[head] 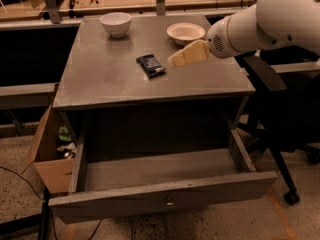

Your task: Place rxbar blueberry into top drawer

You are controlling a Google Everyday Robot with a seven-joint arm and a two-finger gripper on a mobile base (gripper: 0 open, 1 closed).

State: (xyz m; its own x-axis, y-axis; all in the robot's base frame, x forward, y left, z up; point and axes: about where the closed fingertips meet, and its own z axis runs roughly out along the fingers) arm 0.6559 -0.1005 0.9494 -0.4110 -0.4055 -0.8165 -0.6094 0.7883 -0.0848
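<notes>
The claw (176, 60) is a pale cream-yellow wedge with a matte surface, tapering to a blunt tip, and it hangs over the right half of the table (110, 79). Just behind the claw, the wrist (231, 33) is a smooth white cylinder with a rounded end. On the wrist face nearest the claw is a round patch of small dark dots, like a grille. Up and to the right of the claw, past a faint seam, the arm (287, 11) swells into a much bulkier white shell with soft, curved edges.
</notes>
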